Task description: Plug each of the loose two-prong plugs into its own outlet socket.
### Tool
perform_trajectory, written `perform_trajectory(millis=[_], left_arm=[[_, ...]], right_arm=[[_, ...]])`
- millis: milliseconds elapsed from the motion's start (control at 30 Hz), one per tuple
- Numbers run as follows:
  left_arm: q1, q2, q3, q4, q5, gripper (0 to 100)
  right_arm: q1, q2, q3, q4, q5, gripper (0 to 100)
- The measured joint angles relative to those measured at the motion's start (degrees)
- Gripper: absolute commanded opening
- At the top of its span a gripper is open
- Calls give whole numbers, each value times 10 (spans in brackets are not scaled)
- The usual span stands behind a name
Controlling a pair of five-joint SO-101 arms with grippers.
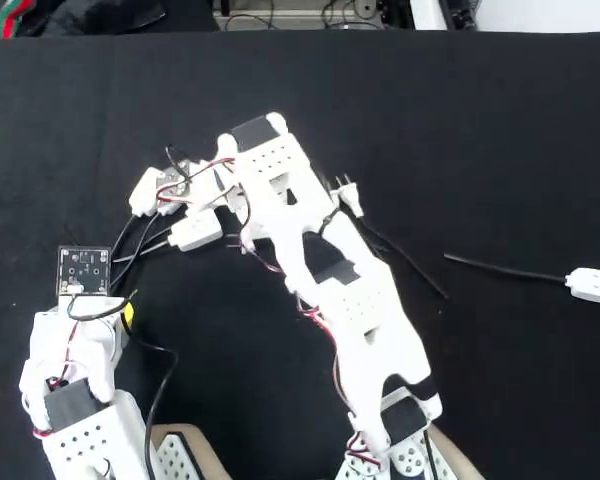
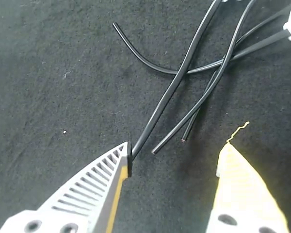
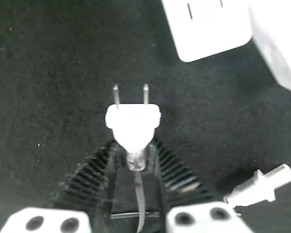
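Observation:
In the right wrist view, my right gripper (image 3: 134,148) is shut on a white two-prong plug (image 3: 133,121). Its prongs point at a white outlet socket (image 3: 208,24) a short way ahead, without touching it. A second white block (image 3: 276,48) lies beside that socket. In the high view the right arm (image 1: 280,190) stretches to the white outlets (image 1: 145,190) (image 1: 195,232) at centre left. My left gripper (image 2: 179,150) hangs open over loose black cables (image 2: 184,77), holding nothing. Another loose plug (image 1: 350,193) lies beside the right arm.
A small white plug (image 3: 259,184) lies on the black cloth near the right gripper. At the far right a white connector (image 1: 595,285) lies with its black cable (image 1: 500,268). The left arm (image 1: 70,390) stands at the lower left.

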Motion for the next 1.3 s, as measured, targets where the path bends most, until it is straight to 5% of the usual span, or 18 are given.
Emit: perform_trajectory(millis=[333,700,1000,1300], left_arm=[[0,0,0,0,0,289],[0,0,0,0,0,289],[0,0,0,0,0,289],[0,0,0,0,0,289]], right_arm=[[13,-45,4,1,-75,133],[-5,-265,221,1,-456,131],[-25,-354,501,-113,-664,139],[-25,-355,532,-214,-1016,420]])
